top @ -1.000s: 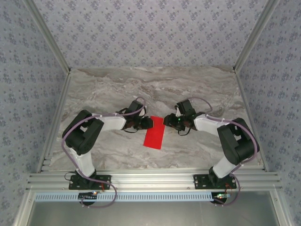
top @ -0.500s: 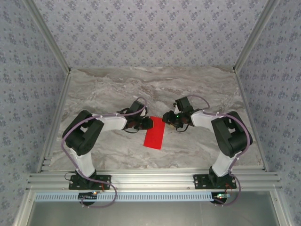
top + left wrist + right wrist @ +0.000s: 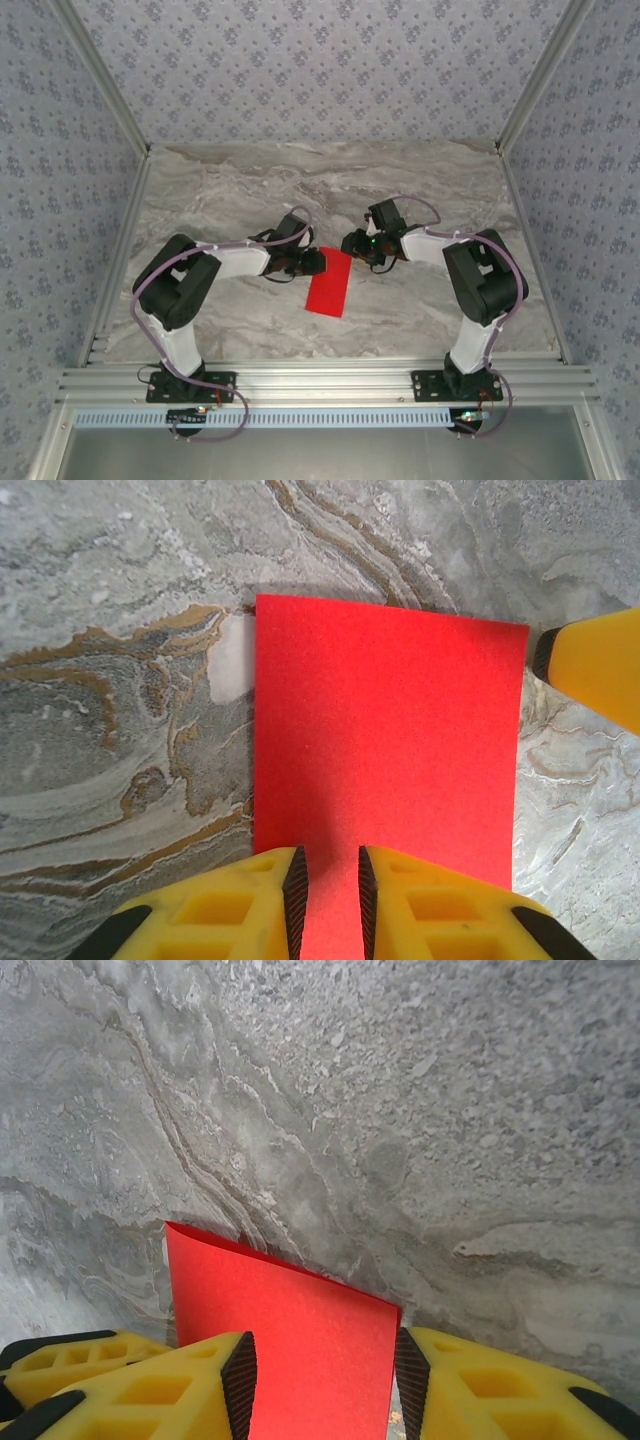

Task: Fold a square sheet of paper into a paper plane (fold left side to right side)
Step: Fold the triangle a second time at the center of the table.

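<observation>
Creasing, we judged, was the step: left gripper [image 3: 330,870], nearly pressed together, rested on the halved square sheet of paper [image 3: 329,281] at the table's [image 3: 230,190] centre, right gripper [image 3: 325,1360] spread astride its edge; next, a firm press.

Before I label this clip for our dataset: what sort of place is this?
Probably a robot test cell: marble-look table, patterned walls in an aluminium frame, left arm and right arm bolted in front.

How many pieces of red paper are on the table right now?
1. The red paper lies as a narrow rectangle on the table, its far end between the left gripper and the right gripper. Another piece hidden beneath them seems unlikely.
</observation>
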Robot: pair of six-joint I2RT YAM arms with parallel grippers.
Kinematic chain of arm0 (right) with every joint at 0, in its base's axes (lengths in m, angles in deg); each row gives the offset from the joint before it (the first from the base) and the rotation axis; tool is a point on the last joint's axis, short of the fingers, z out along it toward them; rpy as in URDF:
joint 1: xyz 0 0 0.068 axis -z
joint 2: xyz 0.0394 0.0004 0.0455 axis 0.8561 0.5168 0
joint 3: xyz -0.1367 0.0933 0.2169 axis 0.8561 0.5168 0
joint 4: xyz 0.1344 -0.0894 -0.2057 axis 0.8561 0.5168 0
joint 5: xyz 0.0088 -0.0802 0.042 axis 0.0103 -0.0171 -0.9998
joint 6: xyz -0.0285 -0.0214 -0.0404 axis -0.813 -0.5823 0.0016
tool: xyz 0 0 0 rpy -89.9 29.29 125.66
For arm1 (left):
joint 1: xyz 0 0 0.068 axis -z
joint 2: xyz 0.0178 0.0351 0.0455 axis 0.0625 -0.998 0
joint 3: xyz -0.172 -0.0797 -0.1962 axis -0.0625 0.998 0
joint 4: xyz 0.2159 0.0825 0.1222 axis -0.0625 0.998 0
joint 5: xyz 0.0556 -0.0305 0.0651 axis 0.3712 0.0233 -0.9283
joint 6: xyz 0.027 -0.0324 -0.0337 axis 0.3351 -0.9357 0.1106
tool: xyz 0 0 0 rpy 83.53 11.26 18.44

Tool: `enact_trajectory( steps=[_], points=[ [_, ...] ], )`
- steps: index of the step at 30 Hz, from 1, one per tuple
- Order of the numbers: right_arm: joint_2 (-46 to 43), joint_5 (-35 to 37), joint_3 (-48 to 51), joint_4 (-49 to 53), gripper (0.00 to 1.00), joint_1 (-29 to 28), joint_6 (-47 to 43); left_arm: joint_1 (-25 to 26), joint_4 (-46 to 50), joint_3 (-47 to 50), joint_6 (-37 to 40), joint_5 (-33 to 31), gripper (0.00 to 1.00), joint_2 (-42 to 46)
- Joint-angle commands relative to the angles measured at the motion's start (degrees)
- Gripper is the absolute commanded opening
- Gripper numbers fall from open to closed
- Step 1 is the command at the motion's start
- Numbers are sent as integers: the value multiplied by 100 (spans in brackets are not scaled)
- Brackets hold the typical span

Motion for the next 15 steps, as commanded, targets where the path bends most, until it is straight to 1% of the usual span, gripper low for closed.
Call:
enact_trajectory(
  steps=[1,9,15],
  points=[
    [-322,100,159,224,45,-87,176,51,599,30,96,-112,24,-33],
    [-1195,146,1021,220,46,-371,735,52,590,26,107,-127,24,-34],
    [-1634,185,1500,123,46,-847,1254,51,610,18,114,-137,24,-32]
  ],
)
